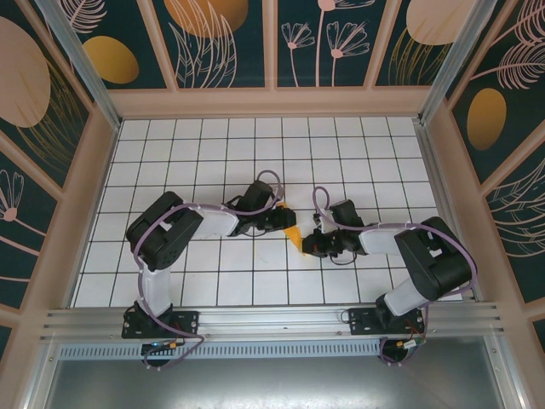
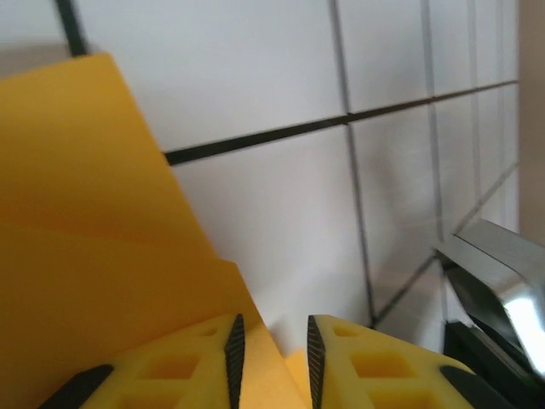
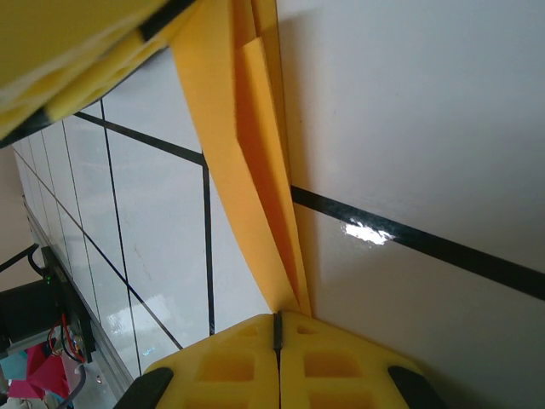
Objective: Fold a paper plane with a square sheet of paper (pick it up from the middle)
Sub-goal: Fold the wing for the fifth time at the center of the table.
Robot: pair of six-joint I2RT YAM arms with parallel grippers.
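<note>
Paper (image 1: 292, 233), partly folded between the arms at mid-table, is pinched in the closed right gripper (image 3: 277, 319), while the left gripper (image 2: 274, 324) stands narrowly apart at its edge, so any sideways pull could tear it or skew the crease.

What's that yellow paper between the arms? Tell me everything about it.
The paper is thin, plain orange-yellow, folded into overlapping layers with sharp creases. It is at the middle of the tiled table. The right gripper is shut on a narrow folded end; the left gripper has its fingers slightly apart around another edge.
</note>
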